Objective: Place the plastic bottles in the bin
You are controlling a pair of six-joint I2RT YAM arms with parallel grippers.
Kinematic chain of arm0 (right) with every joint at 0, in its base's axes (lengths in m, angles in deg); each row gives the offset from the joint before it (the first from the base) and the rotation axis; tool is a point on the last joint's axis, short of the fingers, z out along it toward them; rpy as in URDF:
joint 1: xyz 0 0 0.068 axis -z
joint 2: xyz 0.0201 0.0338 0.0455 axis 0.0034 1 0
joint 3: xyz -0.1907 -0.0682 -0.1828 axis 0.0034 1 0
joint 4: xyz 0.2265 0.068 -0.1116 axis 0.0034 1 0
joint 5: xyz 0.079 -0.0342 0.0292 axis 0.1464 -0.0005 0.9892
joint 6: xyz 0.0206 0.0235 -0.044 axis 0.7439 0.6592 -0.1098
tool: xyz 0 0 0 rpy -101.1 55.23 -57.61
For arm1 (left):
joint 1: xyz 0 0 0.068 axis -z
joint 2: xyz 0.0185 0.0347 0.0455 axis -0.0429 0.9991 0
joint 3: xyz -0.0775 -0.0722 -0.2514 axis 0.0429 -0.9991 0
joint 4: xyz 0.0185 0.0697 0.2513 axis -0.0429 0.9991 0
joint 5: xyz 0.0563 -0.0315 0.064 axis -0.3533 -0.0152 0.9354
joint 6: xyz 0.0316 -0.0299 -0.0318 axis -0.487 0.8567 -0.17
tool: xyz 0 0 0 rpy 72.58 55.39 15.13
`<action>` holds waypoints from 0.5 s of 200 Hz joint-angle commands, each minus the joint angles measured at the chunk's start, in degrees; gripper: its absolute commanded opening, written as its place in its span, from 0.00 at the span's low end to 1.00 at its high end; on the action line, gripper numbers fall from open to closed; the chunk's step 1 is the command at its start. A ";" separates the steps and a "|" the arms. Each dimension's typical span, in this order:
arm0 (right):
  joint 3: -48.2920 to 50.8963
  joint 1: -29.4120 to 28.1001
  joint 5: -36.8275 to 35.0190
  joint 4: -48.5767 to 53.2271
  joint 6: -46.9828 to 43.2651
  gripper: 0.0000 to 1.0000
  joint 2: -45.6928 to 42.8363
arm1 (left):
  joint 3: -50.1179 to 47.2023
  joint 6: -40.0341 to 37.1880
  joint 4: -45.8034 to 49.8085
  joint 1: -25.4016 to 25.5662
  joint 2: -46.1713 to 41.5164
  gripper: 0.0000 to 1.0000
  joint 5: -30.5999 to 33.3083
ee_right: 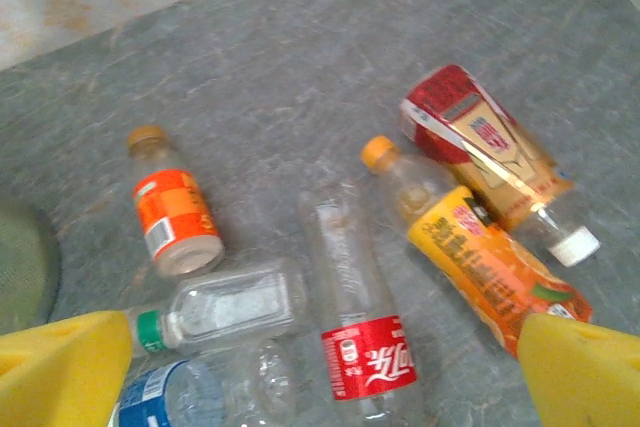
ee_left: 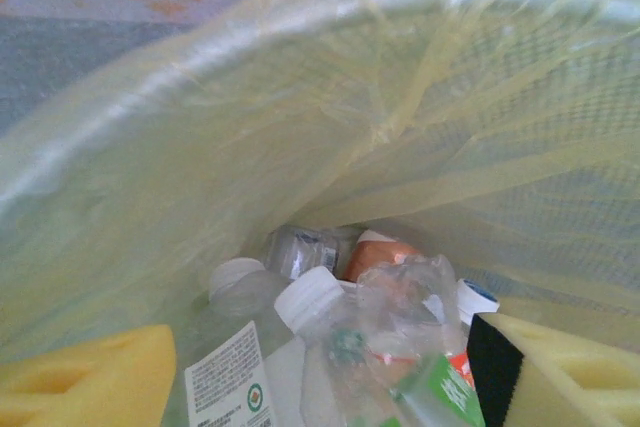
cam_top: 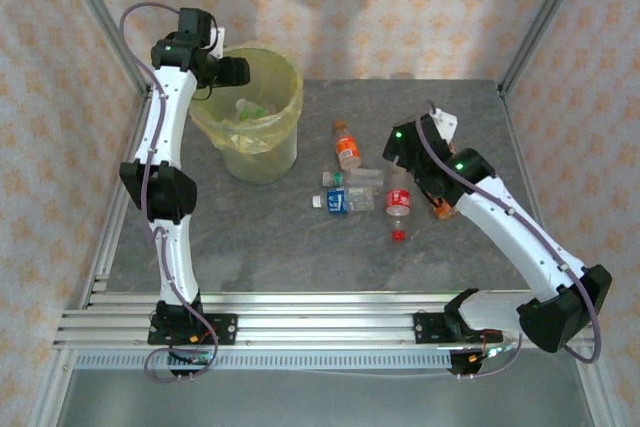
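Left gripper (cam_top: 235, 72) sits over the bin (cam_top: 262, 157) at the bench (cam_top: 300, 247) far-left corner, jaws apart, empty; drop step looks done. Right gripper (cam_top: 402, 150) hovers mid-bench, jaws apart, over loose plastic bottles (cam_top: 347, 147). Next, likely: lower and clamp one, maybe the red-label bottle (ee_right: 365, 357). Left wrist view gives binned bottles (ee_left: 310, 297). Right wrist view adds a yellow-label bottle (ee_right: 480, 262) that the arm (cam_top: 510, 222) covers from above.

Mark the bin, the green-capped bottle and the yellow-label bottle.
bin (cam_top: 262, 159), top view, front wall.
green-capped bottle (ee_right: 228, 307), right wrist view, clear body.
yellow-label bottle (ee_right: 480, 265), right wrist view, label.
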 commanded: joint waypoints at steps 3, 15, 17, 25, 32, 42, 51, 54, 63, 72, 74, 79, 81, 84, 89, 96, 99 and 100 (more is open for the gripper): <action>1.11 4.12 2.81 4.95 3.60 0.99 0.05 | -2.53 0.61 -2.41 0.22 -9.31 0.82 2.84; 2.54 6.45 4.95 5.46 3.72 0.99 -0.33 | -5.90 0.75 -4.48 0.62 -12.67 0.86 3.19; 2.87 6.86 5.24 5.51 3.69 0.99 -0.44 | -6.53 0.74 -4.89 0.70 -13.22 0.86 3.27; 4.10 8.50 6.36 5.74 3.68 0.99 -0.93 | -8.97 0.74 -6.29 0.93 -16.18 0.89 3.39; 5.19 9.99 7.49 5.78 3.40 0.99 -1.38 | -11.01 0.92 -7.59 1.31 -18.45 0.92 3.48; 6.83 11.98 9.35 5.71 2.65 1.00 -2.16 | -14.20 1.17 -9.55 1.65 -21.53 0.98 3.75; 8.26 14.08 11.05 5.53 1.72 1.00 -2.73 | -17.05 1.47 -11.42 2.06 -24.46 1.00 3.86; 8.69 14.69 11.67 5.46 1.40 1.00 -2.92 | -17.99 1.56 -12.09 2.23 -25.37 1.00 3.86; 10.03 16.39 13.68 4.88 0.07 1.00 -3.09 | -20.90 2.13 -13.93 2.58 -28.35 1.00 3.94; 11.20 17.58 15.60 3.99 -1.51 1.00 -3.11 | -24.21 2.91 -16.26 3.01 -31.39 1.00 3.90; 11.39 17.86 15.94 3.84 -1.80 1.00 -3.16 | -25.10 3.06 -16.80 3.10 -32.03 1.00 3.82; 11.86 18.41 16.67 3.61 -2.43 1.00 -3.11 | -27.23 3.59 -18.19 3.28 -33.91 1.00 3.58; 12.02 18.57 16.94 3.46 -2.68 1.00 -3.09 | -28.16 3.91 -18.90 3.41 -34.53 1.00 3.44; 12.23 18.87 17.29 3.35 -2.99 1.00 -3.14 | -29.40 4.28 -19.82 3.60 -35.62 1.00 3.28; 12.55 19.07 17.74 3.18 -3.25 1.00 -3.09 | -31.87 5.01 -21.42 3.94 -37.40 1.00 2.96; 13.00 19.41 18.54 2.83 -3.91 0.99 -3.13 | -35.18 6.19 -23.74 4.37 -39.92 1.00 2.36; 13.14 19.44 18.85 2.70 -3.98 0.99 -3.13 | -36.74 6.69 -24.73 4.56 -41.00 1.00 2.07; 13.19 19.49 18.96 2.66 -4.02 0.99 -3.11 | -37.20 6.88 -25.19 4.59 -41.38 1.00 1.91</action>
